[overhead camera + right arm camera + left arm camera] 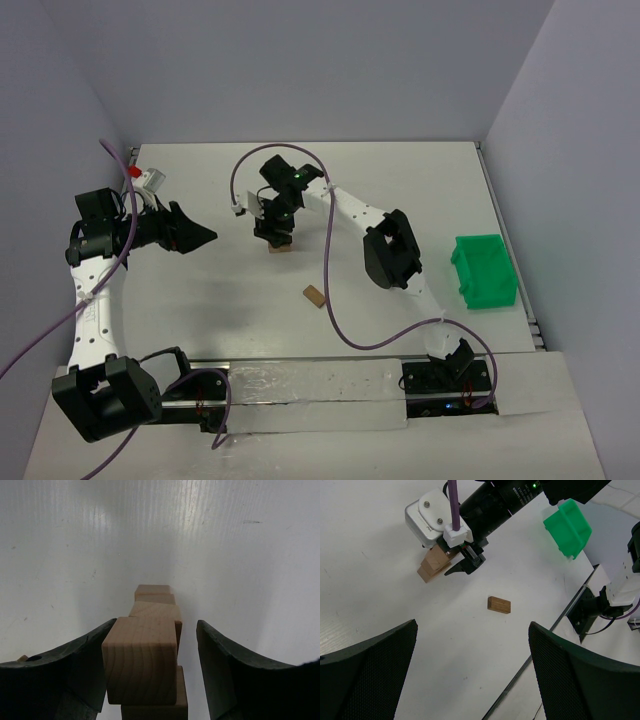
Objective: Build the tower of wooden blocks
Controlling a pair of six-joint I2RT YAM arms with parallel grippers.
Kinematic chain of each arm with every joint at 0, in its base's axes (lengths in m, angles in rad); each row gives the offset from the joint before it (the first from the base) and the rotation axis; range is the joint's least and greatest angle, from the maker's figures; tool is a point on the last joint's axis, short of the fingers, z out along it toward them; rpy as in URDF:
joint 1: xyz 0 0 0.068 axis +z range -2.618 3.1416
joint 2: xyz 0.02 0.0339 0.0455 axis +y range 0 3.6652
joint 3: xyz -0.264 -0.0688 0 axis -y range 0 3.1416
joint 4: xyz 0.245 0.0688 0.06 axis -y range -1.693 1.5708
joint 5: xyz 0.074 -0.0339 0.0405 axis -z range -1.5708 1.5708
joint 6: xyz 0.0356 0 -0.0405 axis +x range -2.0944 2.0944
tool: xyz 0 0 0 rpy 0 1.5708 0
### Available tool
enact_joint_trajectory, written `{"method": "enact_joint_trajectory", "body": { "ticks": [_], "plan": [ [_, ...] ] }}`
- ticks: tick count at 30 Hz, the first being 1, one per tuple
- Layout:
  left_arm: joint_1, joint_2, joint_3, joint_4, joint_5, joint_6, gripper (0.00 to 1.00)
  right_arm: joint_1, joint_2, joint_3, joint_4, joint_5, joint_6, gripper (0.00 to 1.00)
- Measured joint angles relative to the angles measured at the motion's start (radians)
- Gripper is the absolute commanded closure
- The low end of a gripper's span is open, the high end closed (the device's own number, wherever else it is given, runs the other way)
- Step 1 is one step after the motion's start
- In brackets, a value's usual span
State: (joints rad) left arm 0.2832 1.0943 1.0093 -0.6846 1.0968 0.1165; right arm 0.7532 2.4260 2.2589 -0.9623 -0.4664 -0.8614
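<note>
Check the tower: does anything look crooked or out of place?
The wood block tower is staggered: its top block sits off-centre on the blocks beneath, not flush. One loose block lies apart on the table.

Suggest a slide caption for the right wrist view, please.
Right gripper open around the top block of the wood block tower.
</note>
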Motion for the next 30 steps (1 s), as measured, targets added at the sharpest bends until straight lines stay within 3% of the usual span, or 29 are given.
{"method": "enact_joint_trajectory", "body": {
  "ticks": [6,30],
  "plan": [
    [0.0,0.0,0.0,0.0,0.0,0.0,0.02,0.0,0.0,0.0,0.0,0.002,0.001,0.05],
    [0.0,0.0,0.0,0.0,0.0,0.0,0.02,0.0,-0.074,0.028,-0.021,-0.009,0.0,0.0]
  ]
}}
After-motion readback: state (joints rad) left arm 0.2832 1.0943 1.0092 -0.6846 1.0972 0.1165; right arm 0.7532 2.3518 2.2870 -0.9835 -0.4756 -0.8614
